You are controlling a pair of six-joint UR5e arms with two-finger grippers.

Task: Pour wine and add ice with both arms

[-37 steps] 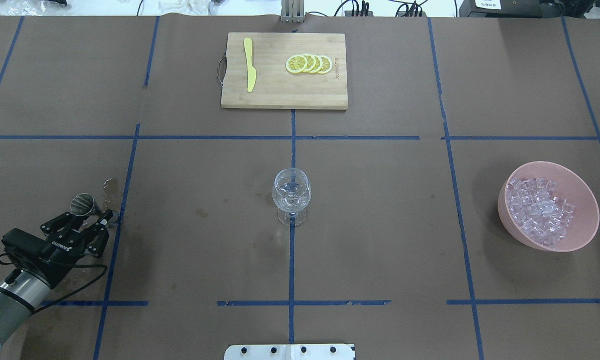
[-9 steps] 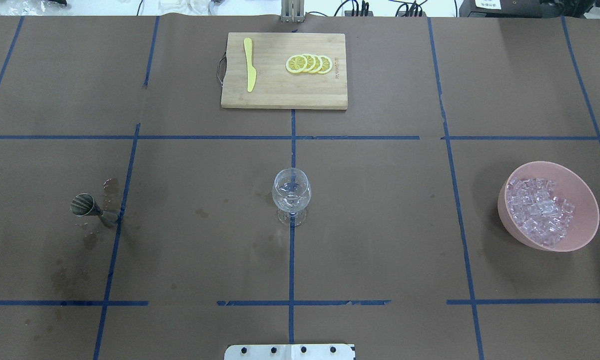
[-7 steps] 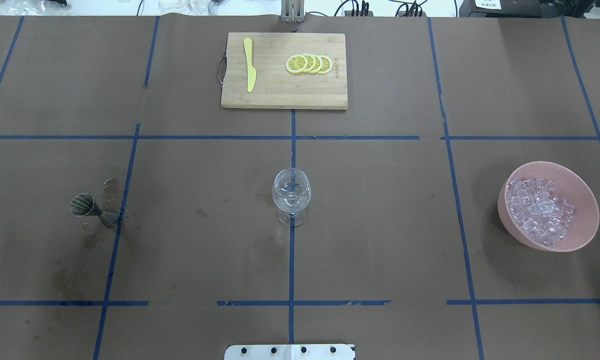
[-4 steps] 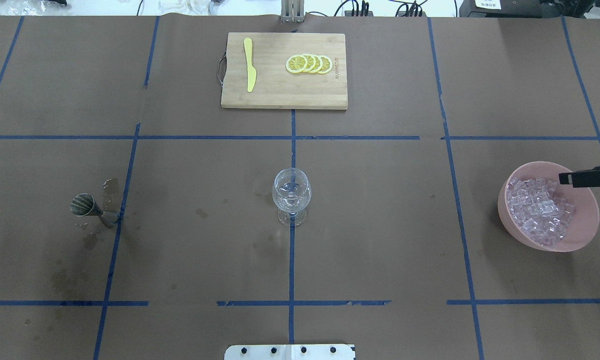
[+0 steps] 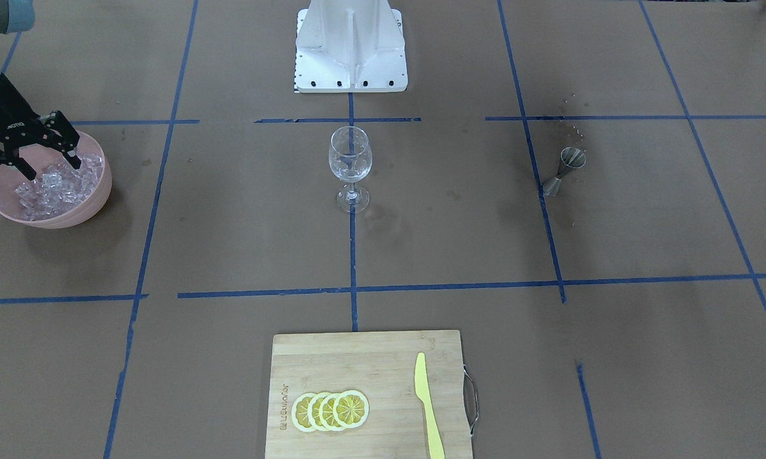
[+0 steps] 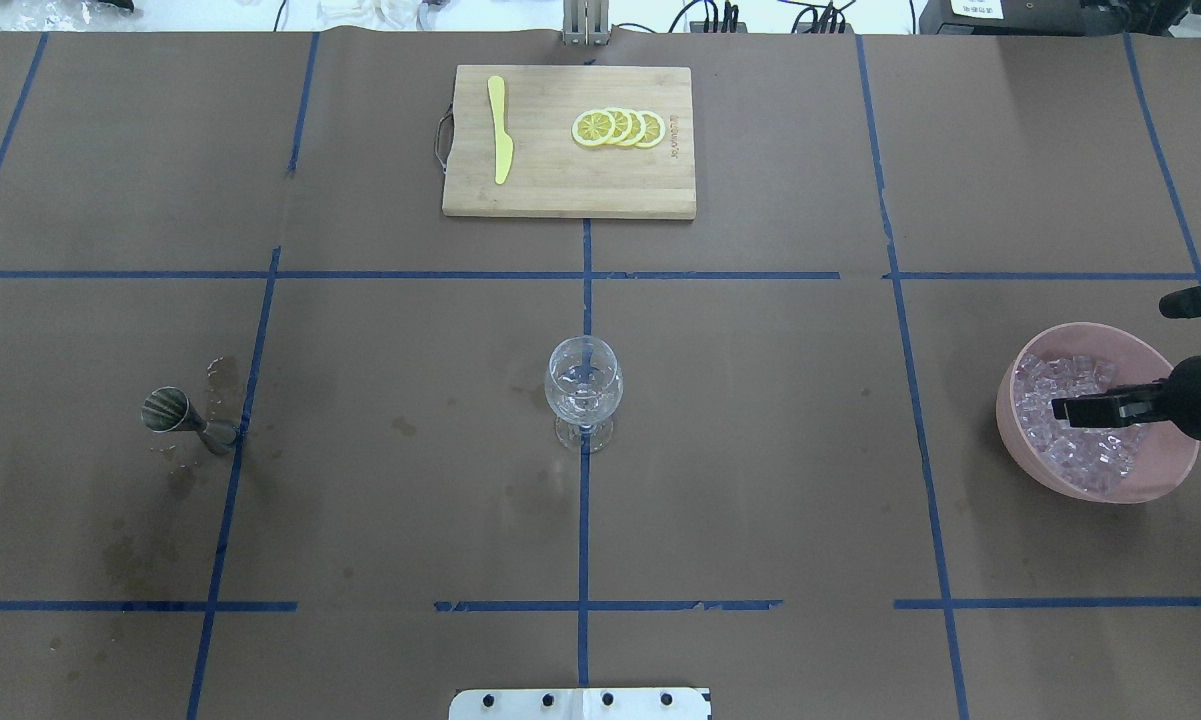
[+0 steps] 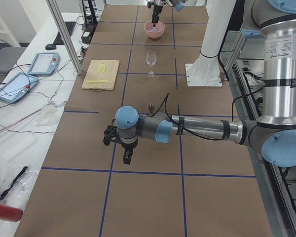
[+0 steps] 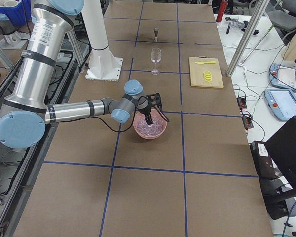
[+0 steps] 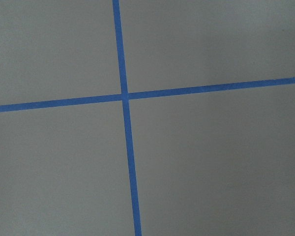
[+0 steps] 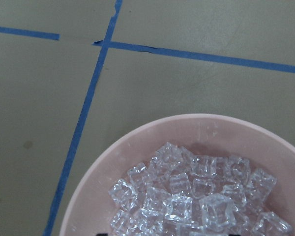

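Exterior front-facing view: the black two-finger right gripper [image 5: 53,169] hangs over the round pink plastic bowl [image 5: 99,191] near the table's edge on the robot's right. Its fingers are spread wide, tips down above the heaped small clear ice cubes [image 5: 51,191], and grip nothing; I judge it is set to close on a cube. The stemmed clear wine glass [image 5: 349,159] stands upright mid-table before the white pedestal [image 5: 351,44], likely central so that both arms can reach it. The small metal double-cone jigger [image 5: 564,169] stands toward the left edge amid wet spots. The left gripper [image 7: 127,155] hovers over bare table near that end, out of the way. Whether it is parted, I cannot tell.
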